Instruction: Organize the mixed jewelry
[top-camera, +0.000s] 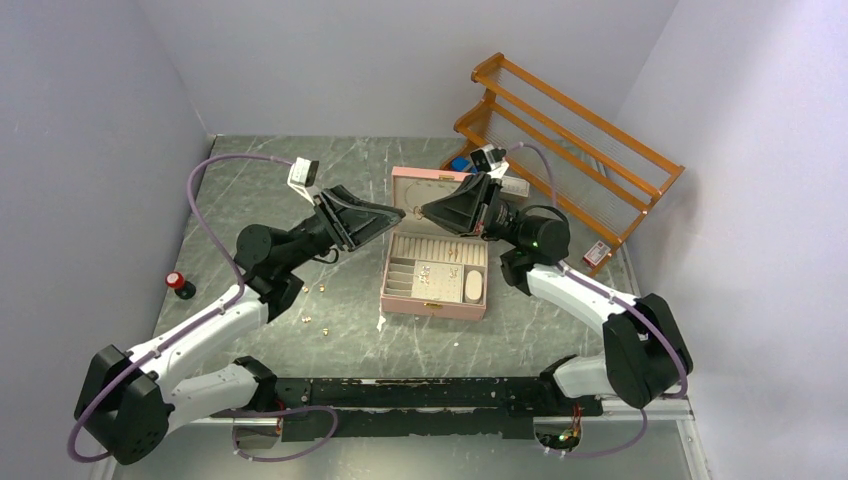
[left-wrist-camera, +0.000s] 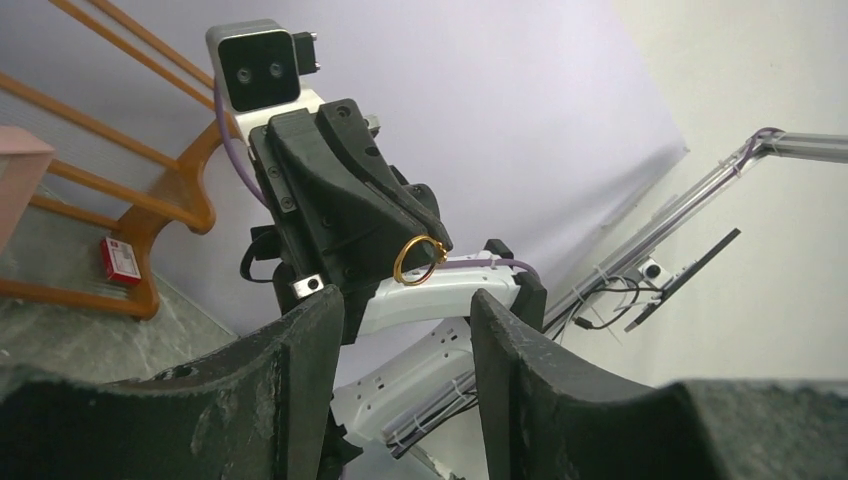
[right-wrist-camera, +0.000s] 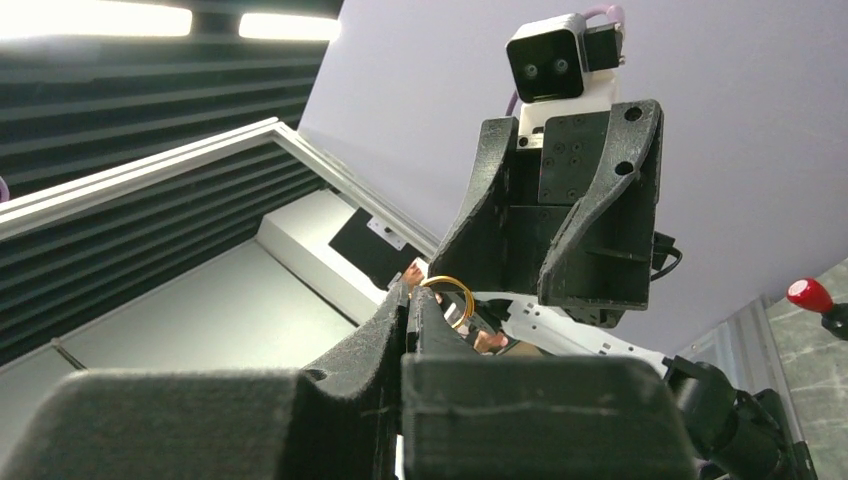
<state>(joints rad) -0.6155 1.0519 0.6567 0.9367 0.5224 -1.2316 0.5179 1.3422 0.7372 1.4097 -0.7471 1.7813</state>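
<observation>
My right gripper (top-camera: 424, 212) is raised over the open pink jewelry box (top-camera: 435, 304) and is shut on a thin gold ring (right-wrist-camera: 443, 278), pinched at its fingertips (right-wrist-camera: 412, 292). The ring also shows in the left wrist view (left-wrist-camera: 396, 268), at the tip of the right gripper (left-wrist-camera: 436, 246). My left gripper (top-camera: 399, 214) faces it tip to tip a short way off, open and empty, with the jaws (left-wrist-camera: 405, 305) well apart. Several tiny gold pieces (top-camera: 306, 319) lie loose on the table left of the box, and more lie in its tray (top-camera: 449, 272).
An orange wooden rack (top-camera: 570, 130) stands at the back right, with a small red box (top-camera: 597, 255) at its foot. A red-topped object (top-camera: 178, 283) sits at the table's left edge. The box lid (top-camera: 420, 186) stands upright behind the two grippers.
</observation>
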